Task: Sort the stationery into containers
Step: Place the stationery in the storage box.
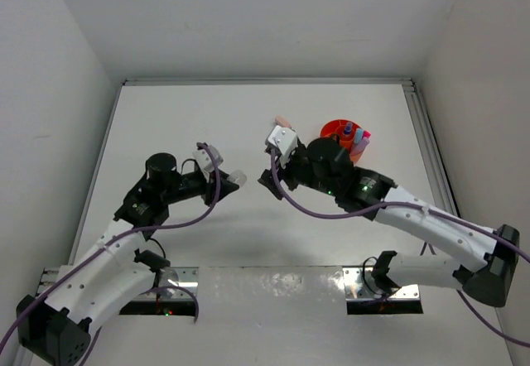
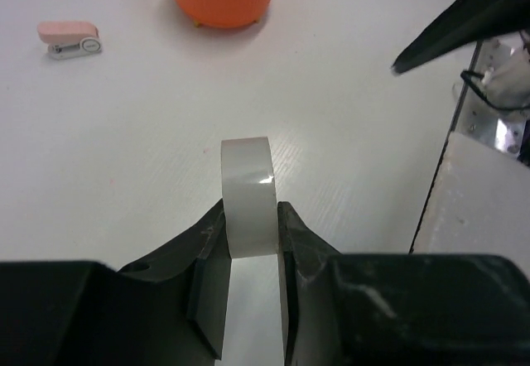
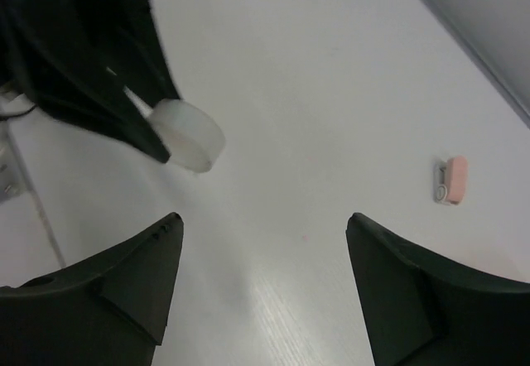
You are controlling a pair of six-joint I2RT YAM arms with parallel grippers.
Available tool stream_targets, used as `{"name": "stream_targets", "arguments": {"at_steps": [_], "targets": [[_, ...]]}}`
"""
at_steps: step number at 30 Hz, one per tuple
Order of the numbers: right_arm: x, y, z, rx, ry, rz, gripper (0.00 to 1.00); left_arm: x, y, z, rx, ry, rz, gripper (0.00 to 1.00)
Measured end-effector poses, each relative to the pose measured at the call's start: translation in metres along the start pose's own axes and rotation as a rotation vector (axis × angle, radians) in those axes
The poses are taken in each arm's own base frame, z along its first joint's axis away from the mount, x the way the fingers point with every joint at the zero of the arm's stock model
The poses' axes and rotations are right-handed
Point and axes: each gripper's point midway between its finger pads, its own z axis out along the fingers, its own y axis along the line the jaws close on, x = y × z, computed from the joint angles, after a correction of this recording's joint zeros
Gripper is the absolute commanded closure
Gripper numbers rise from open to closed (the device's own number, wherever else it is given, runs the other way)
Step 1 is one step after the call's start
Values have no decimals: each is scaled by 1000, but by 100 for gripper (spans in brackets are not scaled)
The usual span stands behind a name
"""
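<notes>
Tape ring stands upright, pinched between the left gripper's jaws. The right gripper hangs wide open, empty

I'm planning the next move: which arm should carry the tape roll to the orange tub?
Right, after taking it from the left. The left end effector is shut on the tape roll, with the orange tub in clear view ahead; the right end effector is open and empty.

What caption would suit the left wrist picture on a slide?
Left hand grips the clear tape ring; the orange tub and a small pink item sit beyond on the table.
</notes>
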Motion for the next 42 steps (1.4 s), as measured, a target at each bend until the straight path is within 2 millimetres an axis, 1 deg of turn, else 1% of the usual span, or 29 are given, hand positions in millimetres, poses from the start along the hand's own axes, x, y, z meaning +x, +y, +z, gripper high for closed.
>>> {"name": "stream_targets", "arguments": {"at_steps": [4, 5, 7, 9, 13, 16, 19, 21, 22, 30, 33, 34, 36, 37, 38, 39, 40, 41, 42], "targets": [[-30, 13, -16, -176, 28, -51, 21, 4, -10, -2, 80, 11, 119, 100], [-38, 17, -17, -215, 32, -65, 20, 3, -14, -3, 108, 9, 146, 100], [-46, 26, -16, -283, 41, -91, 20, 2, -24, -5, 172, 1, 191, 100], [-41, 37, -13, -345, 72, -113, 20, -2, -34, -7, 237, -7, 232, 100], [-14, 57, -5, -455, 186, -144, 20, -16, -51, -14, 339, -45, 309, 100], [-6, 65, 0, -499, 226, -167, 20, -18, -57, -17, 372, -54, 336, 100], [-3, 69, 0, -523, 239, -188, 21, -16, -61, -18, 395, -54, 348, 100], [-3, 71, 0, -529, 234, -200, 28, -14, -62, -19, 406, -53, 350, 100], [-4, 71, 0, -530, 231, -203, 36, -14, -63, -19, 410, -52, 350, 100], [-6, 79, 6, -557, 219, -201, 52, -14, -64, -20, 415, -52, 347, 100], [-4, 84, 8, -572, 226, -196, 71, -15, -64, -19, 412, -55, 346, 100], [-3, 86, 9, -575, 227, -195, 82, -16, -63, -19, 410, -57, 345, 100], [-3, 87, 9, -579, 226, -193, 92, -15, -63, -19, 405, -52, 330, 100], [-3, 88, 9, -578, 226, -192, 100, -15, -63, -19, 404, -50, 323, 100], [-3, 87, 9, -576, 228, -189, 100, -15, -62, -19, 400, -48, 317, 100], [-4, 87, 10, -571, 226, -186, 100, -15, -62, -19, 396, -48, 312, 94], [-4, 86, 11, -564, 226, -184, 100, -16, -61, -18, 389, -48, 309, 79], [-5, 85, 12, -553, 223, -182, 100, -17, -59, -18, 377, -46, 300, 38], [-6, 83, 12, -539, 219, -174, 100, -18, -57, -17, 366, -49, 303, 12]]}}
